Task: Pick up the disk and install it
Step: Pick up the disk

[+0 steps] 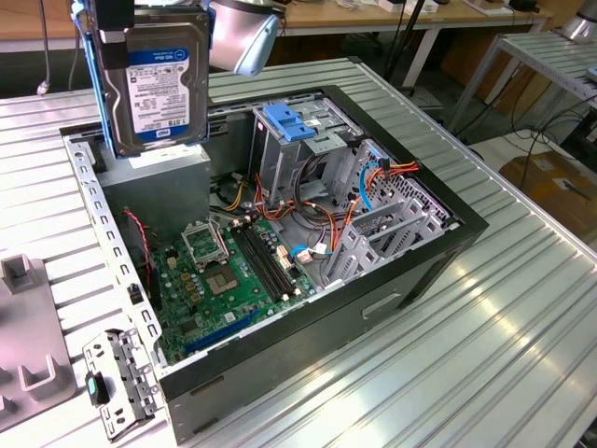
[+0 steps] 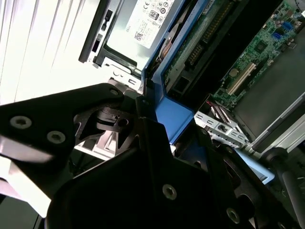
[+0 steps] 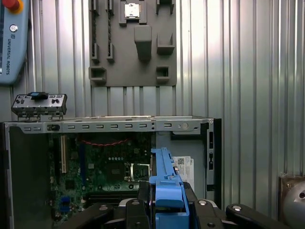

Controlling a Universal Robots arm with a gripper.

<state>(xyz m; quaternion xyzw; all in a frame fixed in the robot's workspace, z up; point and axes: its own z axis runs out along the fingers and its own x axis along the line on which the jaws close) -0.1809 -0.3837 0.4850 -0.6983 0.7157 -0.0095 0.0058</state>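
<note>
Closest to the wrist cameras, the gripper (image 3: pixel 166 202) has its jaws closed on the blue-framed disk (image 1: pixel 163 84), held upright and clear above the open computer case (image 1: pixel 308 338), which lies on the ribbed metal table (image 1: pixel 504 373).

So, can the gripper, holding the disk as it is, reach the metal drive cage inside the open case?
Probably yes. The gripper holds the disk above the case, which is open on top; the way across to the drive cage looks free. Cables sit beside it, lower down.
</note>
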